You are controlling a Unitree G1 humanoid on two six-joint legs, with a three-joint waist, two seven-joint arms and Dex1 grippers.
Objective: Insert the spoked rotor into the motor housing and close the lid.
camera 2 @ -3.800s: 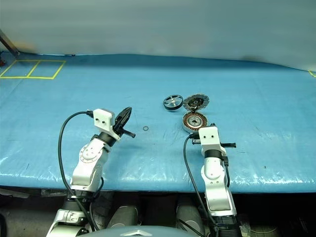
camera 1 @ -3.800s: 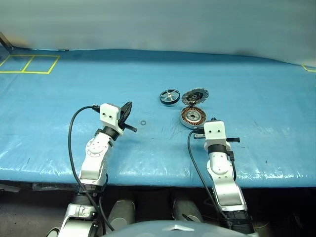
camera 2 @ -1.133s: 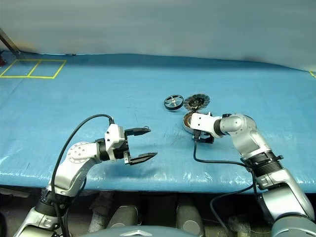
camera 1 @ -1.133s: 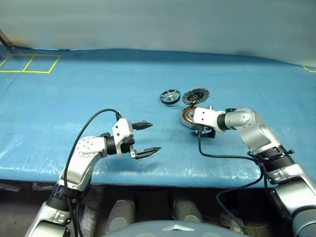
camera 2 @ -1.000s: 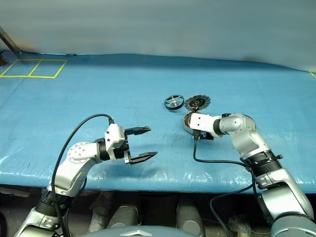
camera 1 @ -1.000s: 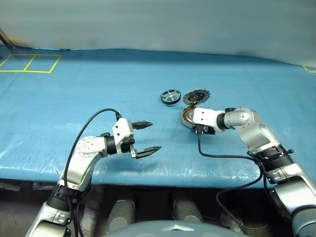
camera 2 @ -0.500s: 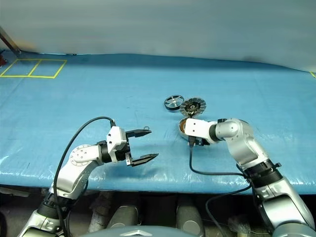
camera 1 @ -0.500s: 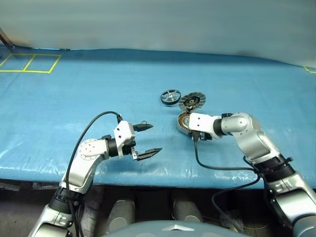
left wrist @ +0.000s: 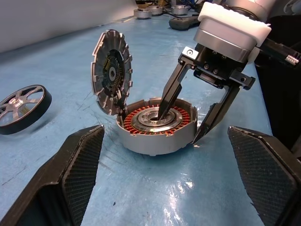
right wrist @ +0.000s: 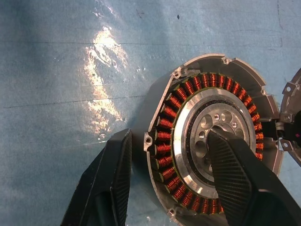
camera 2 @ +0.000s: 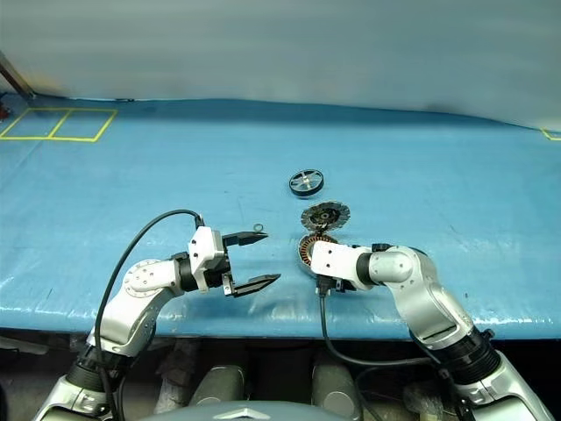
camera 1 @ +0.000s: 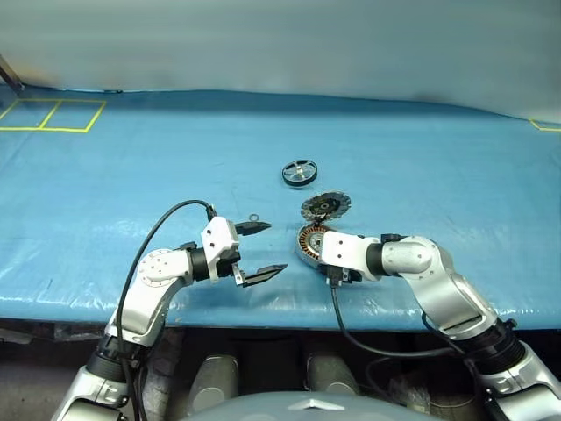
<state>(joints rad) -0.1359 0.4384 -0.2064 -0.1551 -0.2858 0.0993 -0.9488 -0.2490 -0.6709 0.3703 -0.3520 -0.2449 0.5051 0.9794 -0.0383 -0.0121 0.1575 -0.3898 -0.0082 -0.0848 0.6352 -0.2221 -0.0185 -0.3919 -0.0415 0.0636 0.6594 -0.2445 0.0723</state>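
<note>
The right gripper straddles the wall of the round silver motor housing with copper-coloured windings: one black finger stands inside on the pale centre plate, the other outside the rim, pinching the wall between them. The housing sits near the front edge of the blue sheeted surface. The dark grey ribbed lid with jagged rim stands on edge at the housing's twelve o'clock, touching its rim; the left wrist view suggests a hinge there, though I cannot be sure. The small black spoked rotor with pale metal spokes lies flat farther on, at about eleven o'clock from the housing and well apart from it. A small metal ring lies on the surface just beyond the left gripper.

The left gripper hovers at the housing's nine o'clock with its fingers spread wide and empty, pointing toward it.

The step in hand looks like dragging the housing toward the front edge and a little left. To do it well, hold the wall firmly without tipping the can, and keep the inner finger off the windings. That finger blocks the bore, so it should be shifted outside before the rotor comes. Keep the lid upright and clear of the opening.
</note>
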